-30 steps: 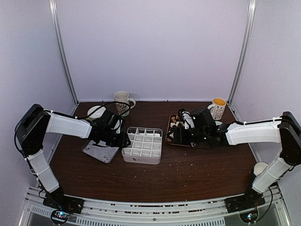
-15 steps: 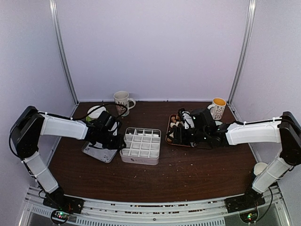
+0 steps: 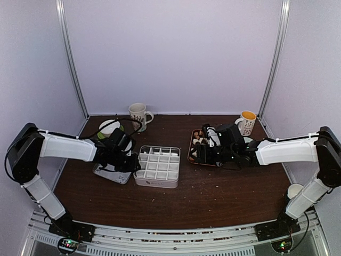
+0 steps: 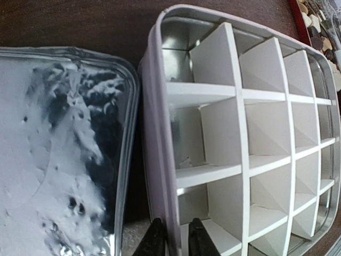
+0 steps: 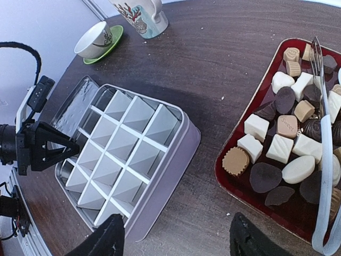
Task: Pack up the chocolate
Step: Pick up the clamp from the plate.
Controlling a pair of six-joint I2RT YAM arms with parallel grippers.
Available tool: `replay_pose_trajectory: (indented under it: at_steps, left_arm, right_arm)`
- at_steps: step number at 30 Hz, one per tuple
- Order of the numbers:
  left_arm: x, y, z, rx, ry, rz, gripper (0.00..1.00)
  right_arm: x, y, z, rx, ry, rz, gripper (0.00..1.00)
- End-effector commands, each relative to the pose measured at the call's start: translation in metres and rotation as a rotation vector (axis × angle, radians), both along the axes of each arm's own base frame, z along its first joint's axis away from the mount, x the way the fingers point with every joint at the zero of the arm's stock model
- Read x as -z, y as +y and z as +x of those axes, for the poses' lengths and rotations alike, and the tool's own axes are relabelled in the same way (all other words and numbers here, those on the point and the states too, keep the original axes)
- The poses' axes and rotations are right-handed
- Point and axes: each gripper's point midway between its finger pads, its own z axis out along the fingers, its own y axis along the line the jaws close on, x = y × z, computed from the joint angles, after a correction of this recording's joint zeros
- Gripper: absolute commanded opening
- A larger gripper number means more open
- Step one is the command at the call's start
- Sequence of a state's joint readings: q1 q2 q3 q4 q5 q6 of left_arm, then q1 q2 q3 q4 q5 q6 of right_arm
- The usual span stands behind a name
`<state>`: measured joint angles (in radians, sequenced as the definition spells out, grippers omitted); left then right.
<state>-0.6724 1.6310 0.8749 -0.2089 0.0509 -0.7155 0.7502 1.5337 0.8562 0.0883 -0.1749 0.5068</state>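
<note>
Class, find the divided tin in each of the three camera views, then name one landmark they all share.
Top external: the tin sits left of centre on the table.
Left wrist: the tin fills the right half of the picture.
Right wrist: the tin lies at lower left.
Shared landmark: the silver lid lying beside it.
</note>
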Motion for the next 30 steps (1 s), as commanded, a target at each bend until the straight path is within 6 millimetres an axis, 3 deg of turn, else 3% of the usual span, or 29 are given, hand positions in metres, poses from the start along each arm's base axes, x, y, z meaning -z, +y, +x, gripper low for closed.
replay_pose_trajectory:
  at_steps: [1,8,11,18,22,25,27,30]
  left_arm:
    - [-0.003,-0.006,-0.010,-0.057,-0.003,-0.056,0.19]
    - [-0.014,-0.010,-0.017,-0.096,-0.038,-0.098,0.23]
    - [-0.021,-0.005,-0.017,-0.113,-0.064,-0.096,0.31]
    - [-0.058,-0.002,-0.014,-0.079,-0.215,-0.171,0.37]
    - [-0.067,-0.002,-0.014,-0.050,-0.255,-0.173,0.38]
    - [-0.073,-0.004,-0.013,-0.028,-0.281,-0.174,0.38]
    - [-0.076,-0.005,-0.013,-0.022,-0.294,-0.178,0.38]
    - [-0.078,-0.005,-0.011,-0.019,-0.303,-0.177,0.37]
  right_arm:
    - [0.000,-0.001,0.002,0.017,-0.003,0.025,0.68]
    - [0.002,-0.011,0.003,0.038,-0.019,-0.028,0.68]
    - [0.006,-0.019,0.006,0.064,-0.022,-0.081,0.69]
    - [0.025,-0.045,0.008,0.127,0.014,-0.173,0.69]
    - [0.037,-0.060,0.008,0.150,0.039,-0.235,0.68]
    - [0.042,-0.058,0.011,0.136,0.061,-0.268,0.56]
    - [0.046,-0.053,0.013,0.119,0.079,-0.281,0.37]
    - [0.050,-0.052,0.020,0.131,0.086,-0.310,0.15]
